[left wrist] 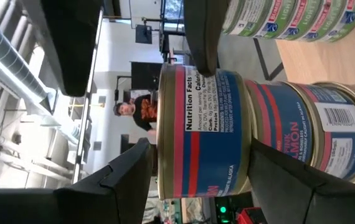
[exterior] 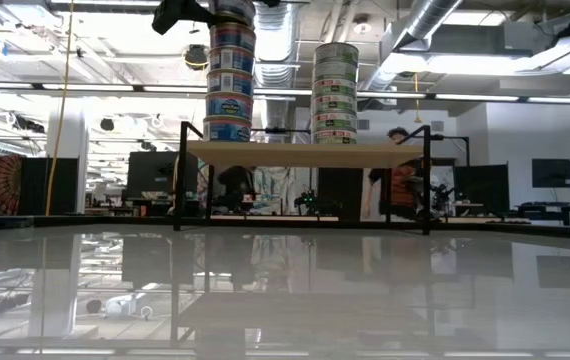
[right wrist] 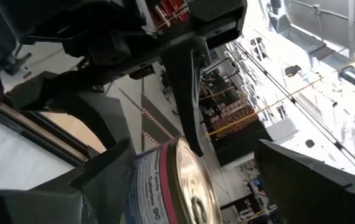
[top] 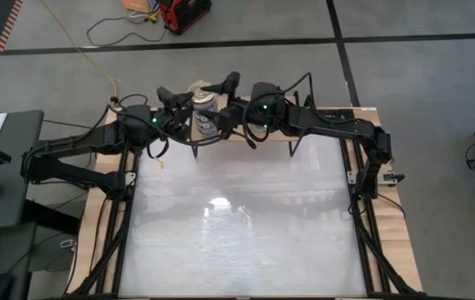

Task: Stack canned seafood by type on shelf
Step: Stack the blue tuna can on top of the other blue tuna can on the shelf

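Observation:
Two stacks of canned seafood stand on the shelf [exterior: 305,153] at the table's far edge: a taller blue-labelled stack [exterior: 230,75] and a green-labelled stack [exterior: 335,95]. The blue stack's top can [left wrist: 202,130] has a gold lid [top: 202,90]. My left gripper [top: 184,107] comes at that can level from the table's left. It is open and turned on edge, with one finger above lid height and one beside the can below. My right gripper [top: 223,100] comes level from the right, open and rolled, with the top can [right wrist: 171,186] between its fingers. My left gripper has one fingertip [right wrist: 193,140] reaching the rim of the top can's lid [right wrist: 196,165]; I cannot tell whether it touches. My right gripper has one finger [left wrist: 203,43] ending at the top can's side near the lid [left wrist: 205,78]; I cannot tell whether it touches. The can sits upright on its stack.
The white tabletop [top: 237,217] lies bare between the shelf and the near edge. The right arm's body hangs over the green stack in the high view. A person [exterior: 400,180] sits in the room behind the shelf.

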`<state>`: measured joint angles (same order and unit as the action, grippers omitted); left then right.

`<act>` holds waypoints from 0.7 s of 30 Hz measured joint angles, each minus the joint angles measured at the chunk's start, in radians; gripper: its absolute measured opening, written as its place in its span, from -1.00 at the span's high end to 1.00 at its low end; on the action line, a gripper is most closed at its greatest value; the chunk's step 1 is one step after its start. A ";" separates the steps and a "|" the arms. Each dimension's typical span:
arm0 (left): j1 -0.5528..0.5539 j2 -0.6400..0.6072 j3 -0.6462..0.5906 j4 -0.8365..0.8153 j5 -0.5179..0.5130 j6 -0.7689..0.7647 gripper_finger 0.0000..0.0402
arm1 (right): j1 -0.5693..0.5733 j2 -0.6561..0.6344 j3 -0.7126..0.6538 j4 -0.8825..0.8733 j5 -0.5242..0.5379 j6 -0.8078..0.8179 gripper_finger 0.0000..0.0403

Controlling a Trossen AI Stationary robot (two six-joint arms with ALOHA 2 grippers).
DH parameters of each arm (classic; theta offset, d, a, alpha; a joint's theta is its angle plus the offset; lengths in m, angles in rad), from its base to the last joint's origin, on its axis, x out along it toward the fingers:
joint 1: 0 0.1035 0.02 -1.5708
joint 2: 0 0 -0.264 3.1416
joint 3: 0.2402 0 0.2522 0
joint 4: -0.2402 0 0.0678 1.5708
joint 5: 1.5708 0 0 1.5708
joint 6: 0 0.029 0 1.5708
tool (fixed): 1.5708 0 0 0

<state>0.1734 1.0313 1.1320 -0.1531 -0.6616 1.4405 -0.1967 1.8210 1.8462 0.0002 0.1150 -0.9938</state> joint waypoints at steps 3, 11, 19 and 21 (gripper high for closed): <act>0.000 0.000 0.000 0.013 0.007 0.003 -0.20 | -0.001 0.000 0.000 0.012 -0.008 -0.005 -0.80; 0.000 0.001 0.000 0.031 0.011 0.006 -0.20 | -0.028 0.000 0.000 0.031 -0.012 -0.007 -0.80; 0.000 0.001 0.000 0.031 0.011 0.002 -0.20 | -0.055 0.000 0.000 0.027 0.000 0.011 -0.80; 0.000 0.001 0.000 0.031 0.011 -0.002 -0.20 | -0.056 0.000 0.000 0.020 0.014 0.010 -0.80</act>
<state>0.1734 1.0321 1.1320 -0.1223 -0.6501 1.4389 -0.2527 1.8206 1.8462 0.0200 0.1293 -0.9840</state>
